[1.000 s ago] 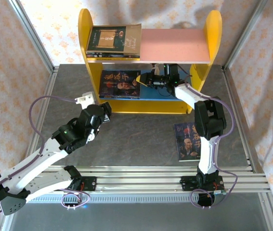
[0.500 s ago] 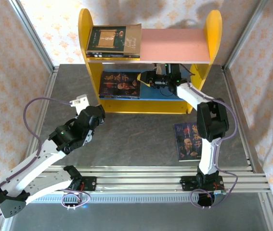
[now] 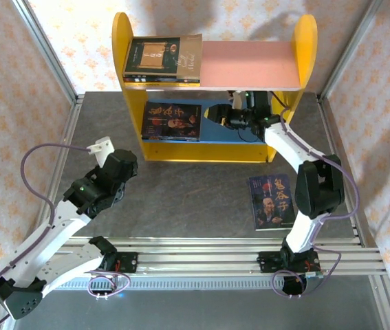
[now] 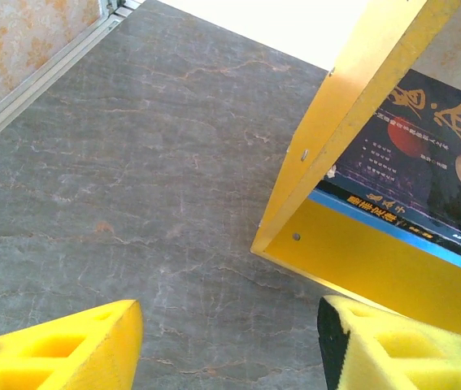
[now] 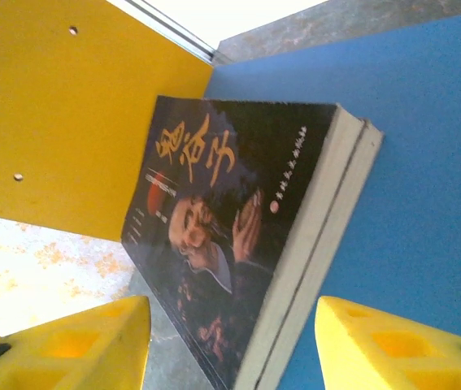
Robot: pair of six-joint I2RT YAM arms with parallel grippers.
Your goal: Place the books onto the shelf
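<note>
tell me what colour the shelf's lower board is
Blue. The lower board shows best in the right wrist view, under the dark book.

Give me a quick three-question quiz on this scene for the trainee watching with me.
1. True or false: one book lies on the table, off the shelf.
2. The right gripper reaches over which board? A upper, B lower, C neither.
3. Fill in: the left gripper stands ____, holding nothing.
Key: 1 true; 2 B, the blue board; 3 open.
</note>
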